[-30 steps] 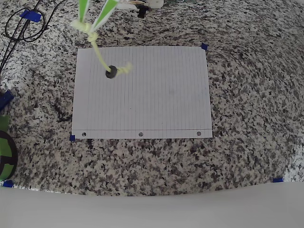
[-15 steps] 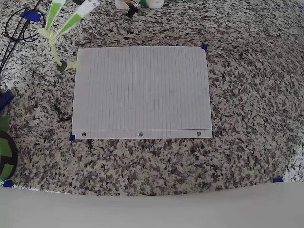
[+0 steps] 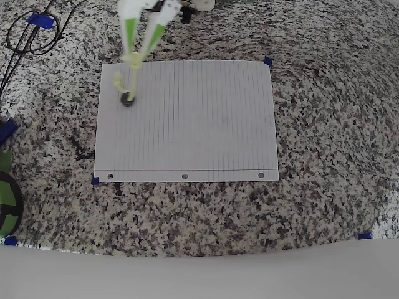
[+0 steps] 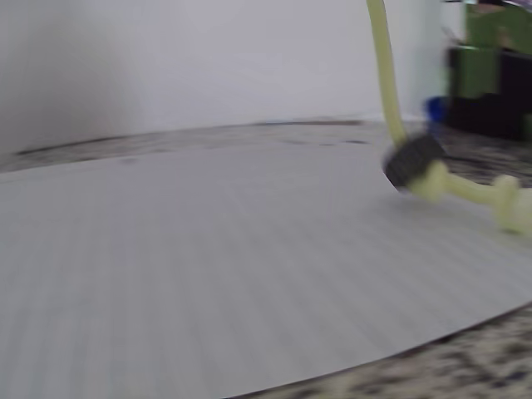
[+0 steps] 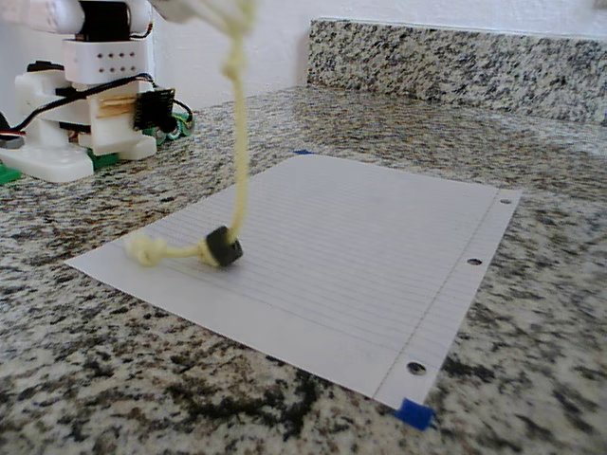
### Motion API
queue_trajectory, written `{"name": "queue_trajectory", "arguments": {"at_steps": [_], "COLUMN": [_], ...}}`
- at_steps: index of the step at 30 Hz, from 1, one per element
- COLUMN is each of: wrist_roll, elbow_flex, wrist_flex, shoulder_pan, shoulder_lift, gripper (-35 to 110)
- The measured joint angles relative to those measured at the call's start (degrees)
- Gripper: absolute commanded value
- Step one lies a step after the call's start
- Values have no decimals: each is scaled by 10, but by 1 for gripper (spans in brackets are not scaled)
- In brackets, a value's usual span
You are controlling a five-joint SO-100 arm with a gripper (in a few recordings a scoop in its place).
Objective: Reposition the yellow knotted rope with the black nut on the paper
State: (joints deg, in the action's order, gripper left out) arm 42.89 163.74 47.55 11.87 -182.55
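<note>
Swung back from off the sheet's 9 o'clock side: gripper (image 3: 136, 57) clamped on yellow knotted rope (image 3: 132, 78) top knot, black nut (image 3: 128, 99) and lower knot resting on paper (image 3: 187, 118) near 10 o'clock corner; mid-reposition, next lower and release.

Pale yellow rope (image 5: 237, 142), black nut (image 5: 224, 247)

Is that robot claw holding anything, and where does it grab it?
Yes: the gripper pinches the yellow knotted rope by its upper knot; the black nut rests on the paper.
</note>
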Motion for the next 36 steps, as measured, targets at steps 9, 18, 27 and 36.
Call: {"name": "queue_trajectory", "arguments": {"at_steps": [9, 18, 27, 36], "wrist_roll": [0, -26, -205, -478], "elbow_flex": [11, 22, 32, 40], "wrist_flex": [150, 195, 184, 121], "shoulder_pan": [-143, -220, -258, -272], "shoulder_lift": [-55, -76, -95, -121], "gripper": [0, 0, 46, 47]}}
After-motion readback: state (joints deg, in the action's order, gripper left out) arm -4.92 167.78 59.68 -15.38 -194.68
